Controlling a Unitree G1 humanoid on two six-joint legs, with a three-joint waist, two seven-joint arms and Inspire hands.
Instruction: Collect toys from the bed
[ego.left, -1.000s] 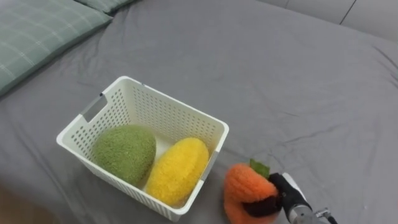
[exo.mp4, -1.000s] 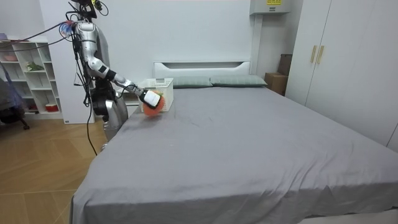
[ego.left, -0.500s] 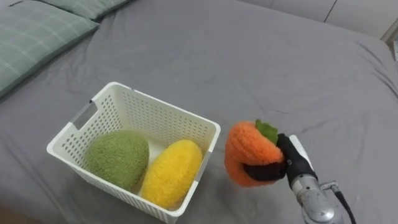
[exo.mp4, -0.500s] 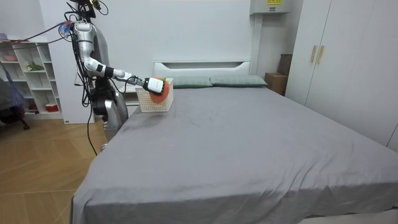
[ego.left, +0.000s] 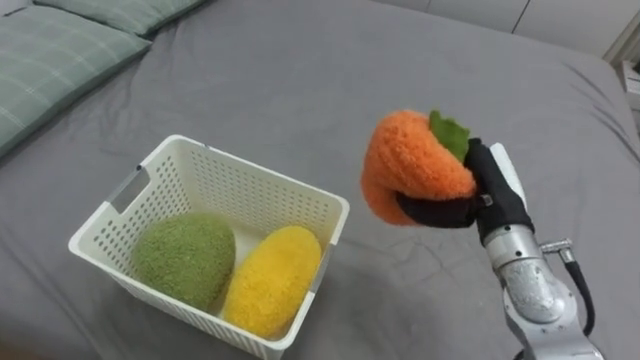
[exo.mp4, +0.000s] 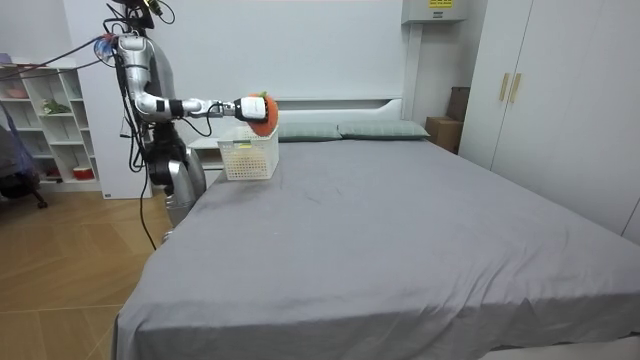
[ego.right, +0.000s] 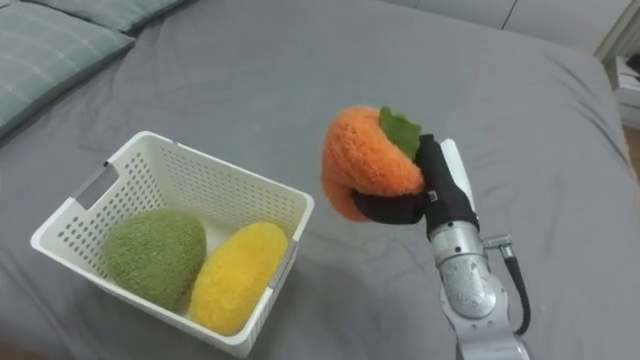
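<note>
- Where the arm comes in from the lower right of the eye views, the right hand (ego.left: 492, 190) is raised off the bed (ego.left: 300, 80) and curled round an orange plush toy (ego.left: 410, 165).
- The dark fingers (ego.left: 440, 212) wrap under the toy's lower side while the palm lies against its right flank, so the toy is clamped in the hand and touches nothing else.
- A green leaf (ego.left: 452, 134) sticks out of the toy's top, just above the hand's knuckles.
- To the left of the hand and lower down, a white basket (ego.left: 250, 190) with perforated walls sits on the grey sheet; its near right corner is close below the held toy, but apart from it.
- Inside the basket lie two more toys side by side: a yellow plush toy (ego.left: 272, 278) on the side nearer the hand, and a green plush toy (ego.left: 183, 258) on the side farther from it. The two touch each other.
- Far to the left of the hand, beyond the basket, a green checked pillow (ego.left: 50, 60) lies at the head of the bed.
- In the room view the robot stands at the bedside near the white headboard (exo.mp4: 325, 108), at the room view's left, with its right arm stretched out level over the bed.
- There the hand holds the orange toy higher than the basket, but beside it.
- Behind the robot stands a white shelf (exo.mp4: 45, 120), and a wardrobe (exo.mp4: 560, 90) fills the room view's right.
</note>
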